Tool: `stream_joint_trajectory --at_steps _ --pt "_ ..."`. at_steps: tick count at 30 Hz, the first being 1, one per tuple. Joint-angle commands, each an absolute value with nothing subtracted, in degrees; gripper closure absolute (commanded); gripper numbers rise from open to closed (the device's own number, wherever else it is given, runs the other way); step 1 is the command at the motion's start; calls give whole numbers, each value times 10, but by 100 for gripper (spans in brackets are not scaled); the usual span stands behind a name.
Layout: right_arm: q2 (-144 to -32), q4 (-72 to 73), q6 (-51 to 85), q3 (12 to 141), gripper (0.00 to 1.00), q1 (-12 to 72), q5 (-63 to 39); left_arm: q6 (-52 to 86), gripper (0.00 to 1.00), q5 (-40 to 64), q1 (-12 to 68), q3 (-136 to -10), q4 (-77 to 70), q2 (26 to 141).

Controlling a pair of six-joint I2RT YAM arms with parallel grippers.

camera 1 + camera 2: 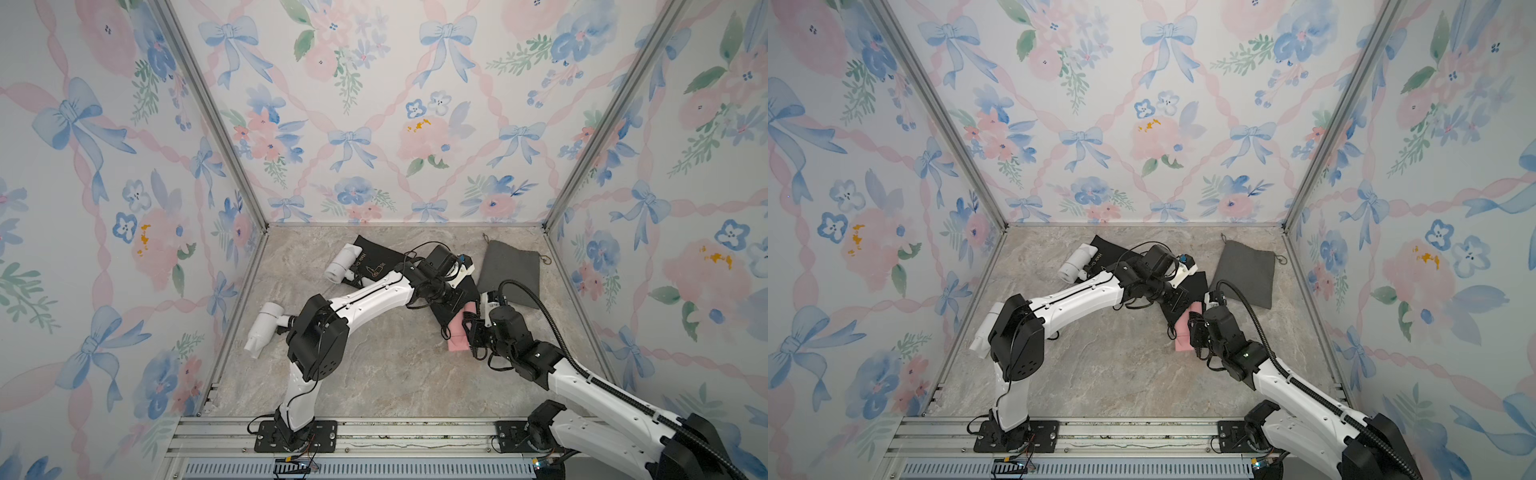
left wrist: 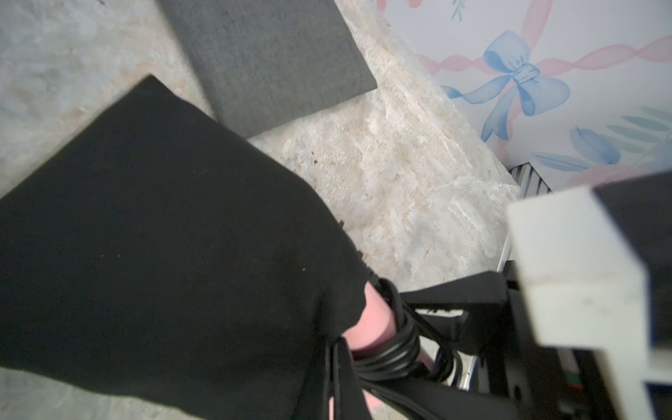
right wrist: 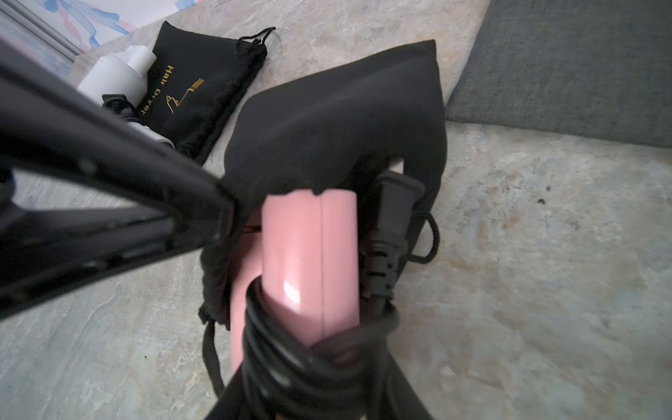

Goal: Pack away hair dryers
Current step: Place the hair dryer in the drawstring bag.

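A pink hair dryer [image 1: 459, 334] [image 3: 309, 254] with its dark cord wound round it lies half inside a black pouch [image 1: 1196, 282] [image 3: 334, 127] right of the floor's middle. My right gripper [image 1: 473, 332] [image 3: 320, 392] is shut on the dryer's cord-wrapped end. My left gripper [image 1: 454, 300] [image 2: 343, 367] is shut on the rim of the pouch [image 2: 163, 236] at its mouth, beside the pink barrel [image 2: 374, 320]. One white hair dryer [image 1: 343, 264] [image 3: 116, 76] rests at the back. Another white hair dryer [image 1: 264, 328] lies by the left wall, partly hidden behind my left arm in a top view.
A second black pouch [image 1: 374, 262] [image 3: 196, 91] with gold print lies under the back white dryer. A flat grey pouch [image 1: 511, 270] [image 2: 269, 62] lies at the back right, close to the held pouch. Floral walls close in the floor on three sides.
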State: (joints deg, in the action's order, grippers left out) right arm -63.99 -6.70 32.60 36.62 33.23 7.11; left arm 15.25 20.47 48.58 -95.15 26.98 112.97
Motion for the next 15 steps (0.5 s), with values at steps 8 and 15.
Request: stream_joint_trajectory --at_steps 8,15 --pt "-647 5 337 388 71 295 19 141 100 218 478 -930 272 1080" --pt "-684 35 346 375 71 296 5 145 100 225 486 -958 272 1078"
